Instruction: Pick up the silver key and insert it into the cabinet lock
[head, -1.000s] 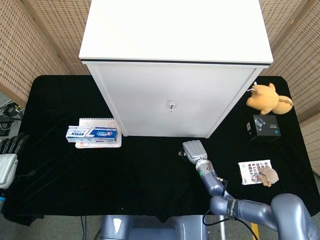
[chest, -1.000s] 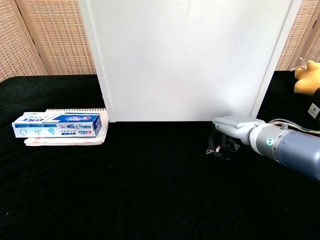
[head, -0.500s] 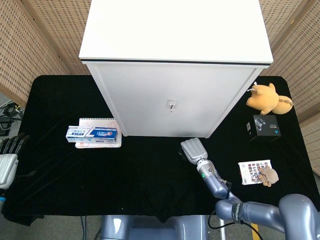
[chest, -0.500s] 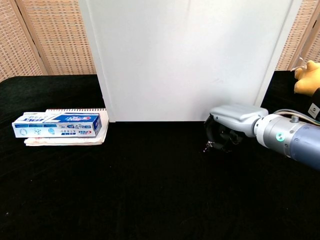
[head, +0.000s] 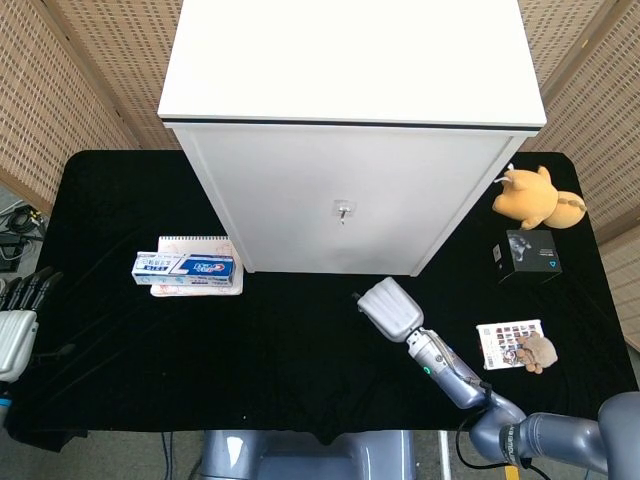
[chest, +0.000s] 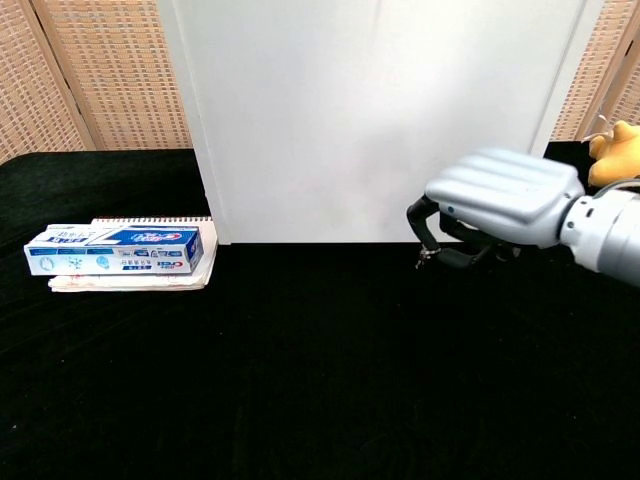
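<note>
The right hand (chest: 500, 200) is raised off the table (head: 300, 360) in front of the cabinet (head: 345, 200), back of the hand upward, its fingers (chest: 440, 235) curled under and closed. In the chest view a small silver key (chest: 423, 262) projects from the fingertips at about 7 o'clock of the hand, pinched there and clear of the black cloth; it shows only as a thin, pale metallic sliver, too small to make out its teeth or bow. In the head view the same hand sits below the cabinet front, and the key is hidden beneath it. The cabinet lock (head: 342, 210) lies at 12 o'clock from the hand, mid-height on the white door, with a small metal piece standing out from it; the hand and key are well apart from it. The left hand (head: 18, 320) rests at the far 9 o'clock edge of the head view, off the table's corner, fingers extended and holding nothing. On the table at 9 o'clock of the right hand lies a blue toothpaste box (head: 185, 267) on top of a spiral notebook (head: 195, 245). At 3 o'clock lie a printed card (head: 505, 340) with a small plush figure (head: 538, 352) on its corner, a dark box (head: 532, 252) further back, and an orange plush toy (head: 532, 195) beside the cabinet.
</note>
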